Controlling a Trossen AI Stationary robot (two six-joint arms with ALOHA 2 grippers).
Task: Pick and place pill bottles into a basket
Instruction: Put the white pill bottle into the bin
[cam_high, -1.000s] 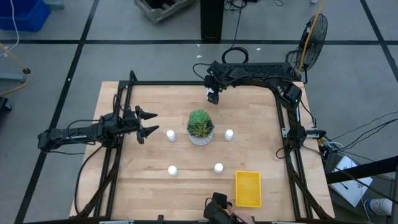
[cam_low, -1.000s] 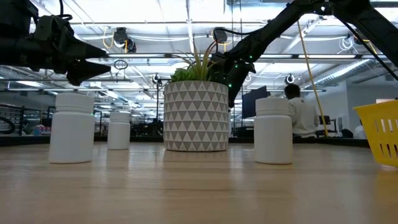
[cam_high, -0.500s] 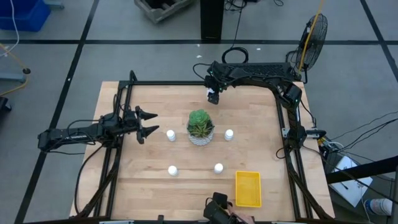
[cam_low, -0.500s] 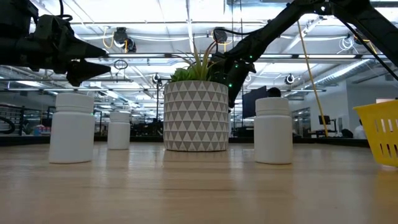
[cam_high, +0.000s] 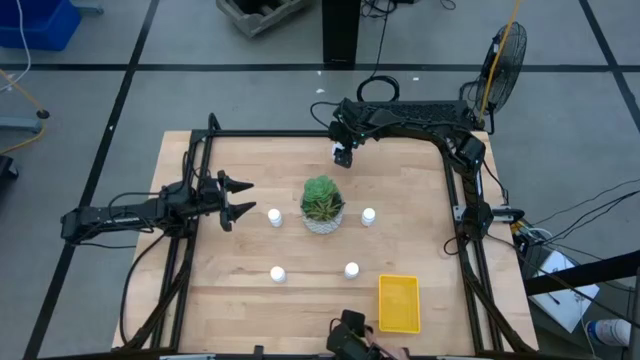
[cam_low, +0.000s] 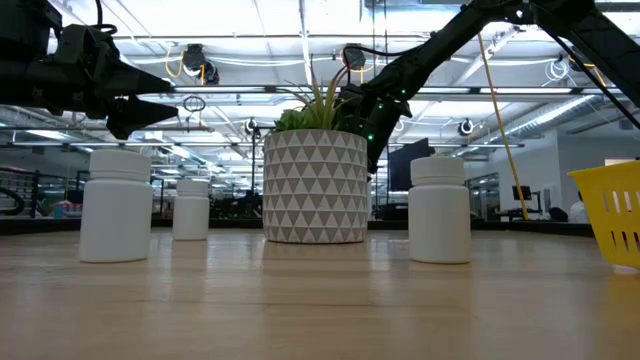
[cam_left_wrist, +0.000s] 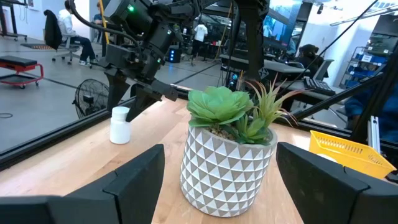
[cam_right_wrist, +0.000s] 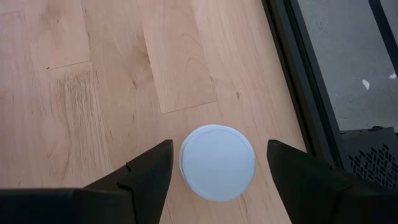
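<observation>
My right gripper (cam_high: 342, 153) hangs open over the table's far edge, pointing down. Its two fingers stand on either side of a white pill bottle (cam_right_wrist: 217, 163) without touching it. That bottle stands upright on the wood and also shows in the left wrist view (cam_left_wrist: 120, 124). My left gripper (cam_high: 248, 197) is open and empty at the left, level, pointing at the nearest bottle (cam_high: 274, 216). Three more bottles stand upright: one right of the plant (cam_high: 368, 215) and two nearer the front (cam_high: 277, 273) (cam_high: 351, 270). The yellow basket (cam_high: 398, 302) sits at the front right.
A white patterned pot with a green plant (cam_high: 322, 203) stands mid-table between two bottles and directly ahead of my left gripper (cam_left_wrist: 227, 162). A black frame (cam_high: 455, 190) runs along the table's edges. A dark device (cam_high: 350, 335) sits at the near edge.
</observation>
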